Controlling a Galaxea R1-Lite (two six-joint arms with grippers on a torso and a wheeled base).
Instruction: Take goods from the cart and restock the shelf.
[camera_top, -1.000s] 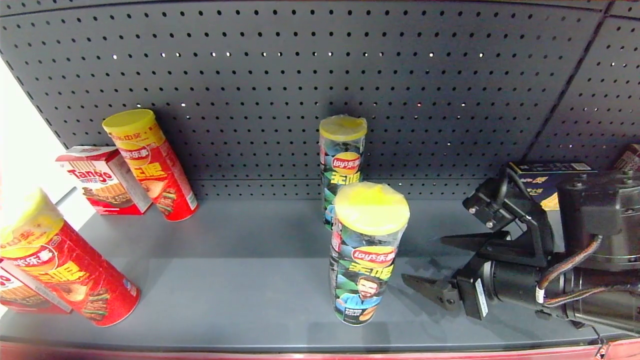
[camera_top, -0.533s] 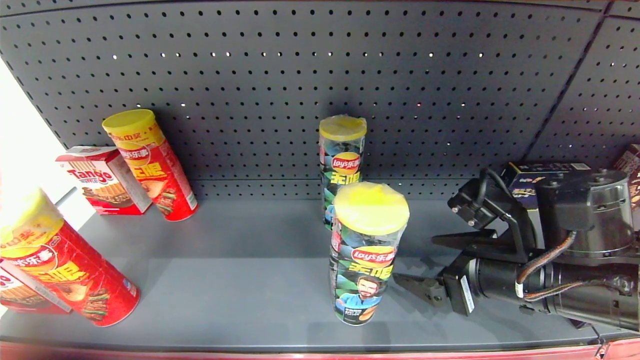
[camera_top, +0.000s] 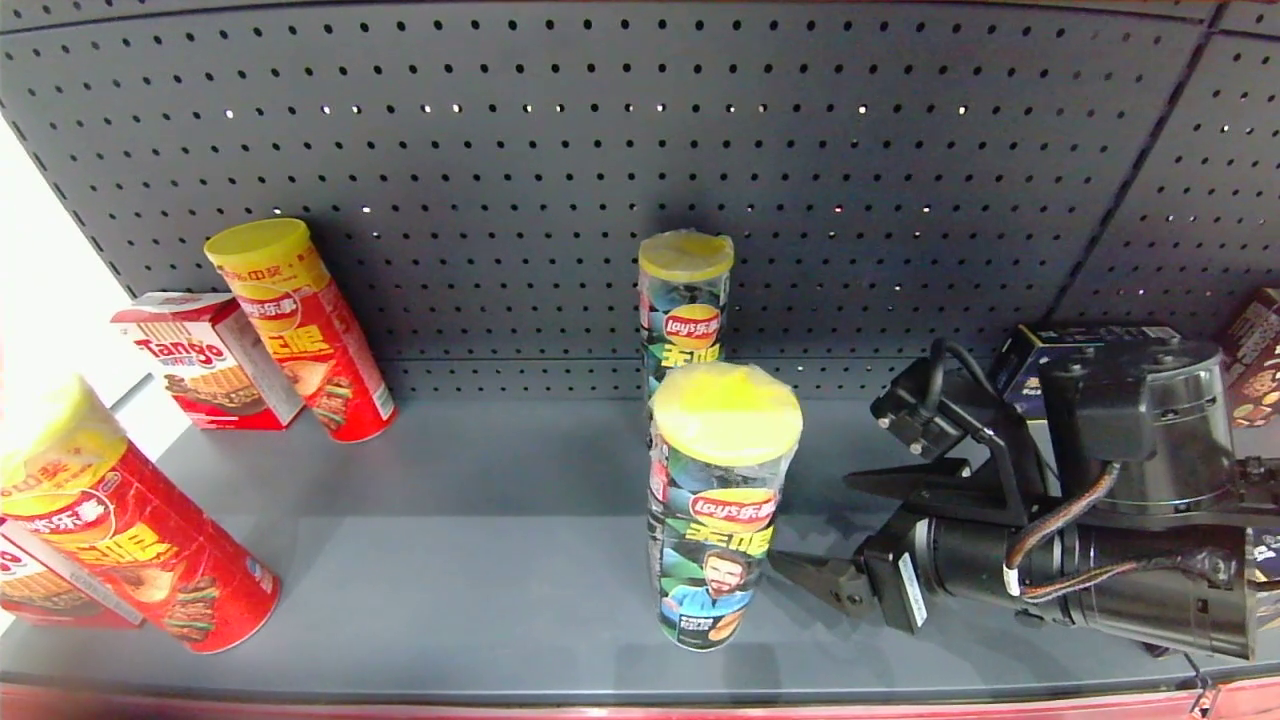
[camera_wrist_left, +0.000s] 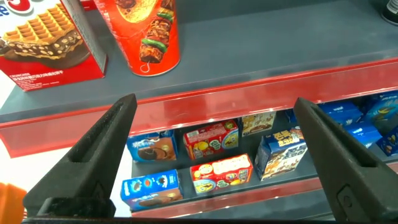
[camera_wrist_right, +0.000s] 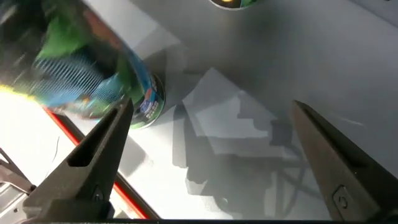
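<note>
The near can (camera_top: 722, 520) stands in row before 1 far can (camera_top: 685, 290), so my right gripper (camera_top: 812, 520) hangs spread just right of it.

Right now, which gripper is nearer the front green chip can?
Right. Right gripper is beside the green chip can; left gripper hangs outside the shelf by a red can.

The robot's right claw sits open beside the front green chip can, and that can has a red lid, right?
Not quite. The lid is yellow, not red, as the head view shows. The right gripper does sit open beside the front green chip can.
</note>
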